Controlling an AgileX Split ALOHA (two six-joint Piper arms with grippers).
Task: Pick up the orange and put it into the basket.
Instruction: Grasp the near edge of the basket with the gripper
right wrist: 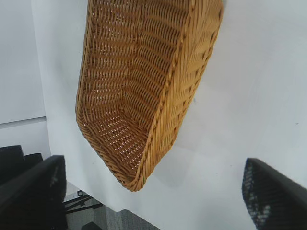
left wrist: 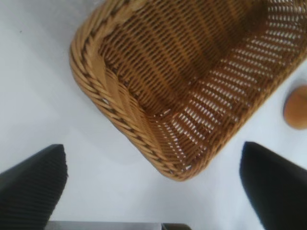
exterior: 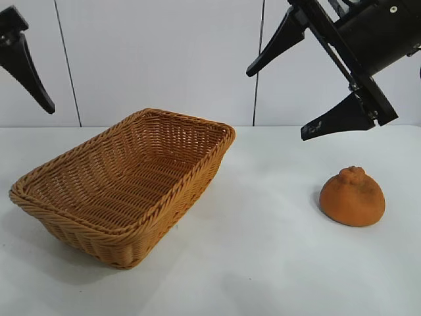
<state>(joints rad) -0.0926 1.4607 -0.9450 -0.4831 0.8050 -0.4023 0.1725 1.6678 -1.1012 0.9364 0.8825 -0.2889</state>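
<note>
Orange (exterior: 352, 197) — dull, rough-skinned, dome-shaped with a knobbly bump on top; sits flat side down on the white table, well apart from the basket. Basket (exterior: 125, 181) — rectangular golden-tan wicker, sloping sides, braided rim; upright, set at an angle, nothing inside.

A lab or robot test bench, by the look of it. A plain white table (exterior: 263, 263) stands before bare white wall panels (exterior: 164, 59) split by thin dark seams, with no household furnishing. Black robot arms hang over the table from the far left and far right. Dark equipment shows beyond the table edge.
</note>
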